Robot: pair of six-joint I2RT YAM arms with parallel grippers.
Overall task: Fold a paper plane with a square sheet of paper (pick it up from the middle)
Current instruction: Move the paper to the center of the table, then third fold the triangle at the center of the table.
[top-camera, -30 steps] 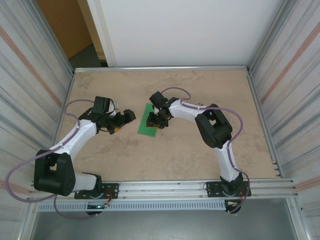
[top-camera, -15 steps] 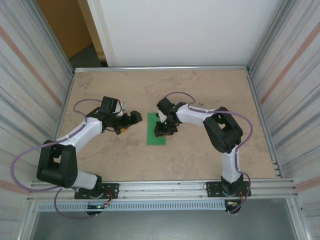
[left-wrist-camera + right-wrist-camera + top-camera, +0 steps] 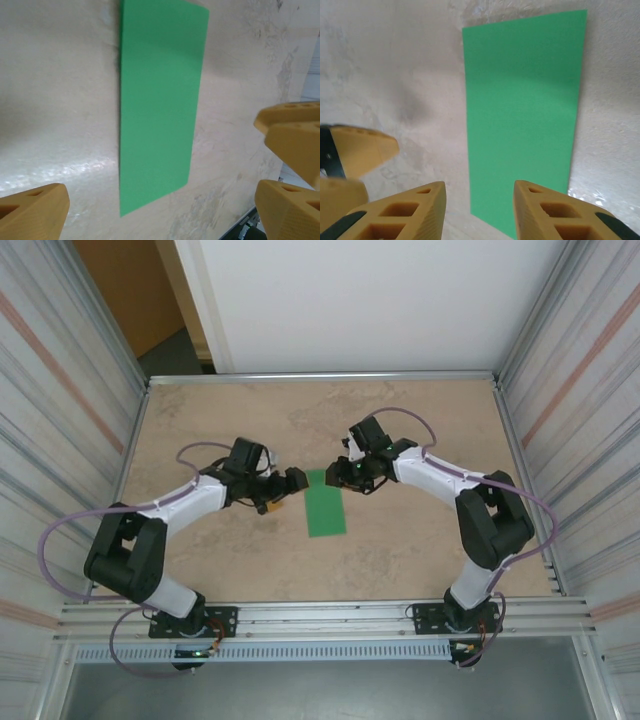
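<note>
Between my two grippers, flat on the mottled beige tabletop (image 3: pixel 420 540), lies the thin bright green paper sheet (image 3: pixel 325 503), a narrow rectangle that I judge is folded in half. My left gripper (image 3: pixel 285 492) stands spread wide just beside its left long edge, and my right gripper (image 3: pixel 340 472) hovers half-spread over its far end, pinching nothing. For the next crease I should pin one end lightly and lift a far corner cleanly, keeping the edges aligned.

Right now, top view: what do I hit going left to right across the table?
left arm's elbow → left gripper, open → green sheet of paper, lying flat as a narrow rectangle → right gripper, at the sheet's far right corner → right arm's elbow
</note>
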